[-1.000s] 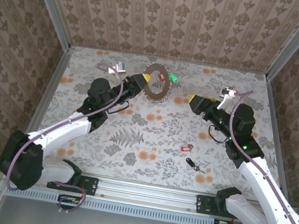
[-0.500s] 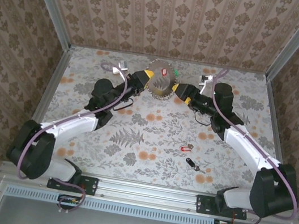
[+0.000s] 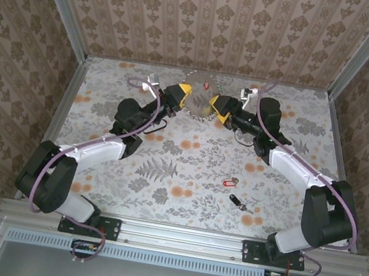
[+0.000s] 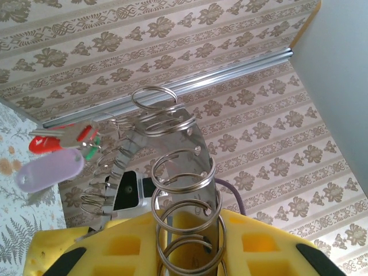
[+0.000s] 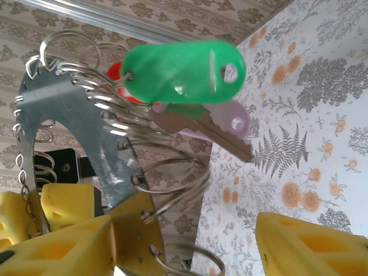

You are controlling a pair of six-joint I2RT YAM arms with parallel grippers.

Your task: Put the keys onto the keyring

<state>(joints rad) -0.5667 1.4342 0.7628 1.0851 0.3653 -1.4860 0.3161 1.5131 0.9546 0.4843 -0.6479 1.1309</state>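
Observation:
The keyring (image 3: pixel 198 105) is a grey metal plate (image 4: pixel 190 144) rimmed with split rings, held upright above the table's back. My left gripper (image 3: pixel 186 97) (image 4: pixel 187 244) is shut on its left edge between yellow pads (image 4: pixel 123 247). On its rings hang keys with a green tag (image 5: pixel 184 72), a red tag (image 4: pixel 43 144) and a lilac tag (image 4: pixel 49 171). My right gripper (image 3: pixel 213 106) (image 5: pixel 190 236) stands open, one finger (image 5: pixel 63 247) against the keyring (image 5: pixel 75 126), the other (image 5: pixel 310 244) well apart. A red-tagged key (image 3: pixel 229 183) and a black-headed key (image 3: pixel 236 202) lie on the table.
The floral table (image 3: pixel 188 160) is boxed in by patterned walls with metal rails (image 3: pixel 65 90) along the left, back and right. Both arms reach toward the back middle, and purple cables (image 3: pixel 142 113) loop along them. The two loose keys lie near the front right.
My right arm has swung in from the right and now meets the keyring. My left gripper has carried the keyring a little farther back and right.

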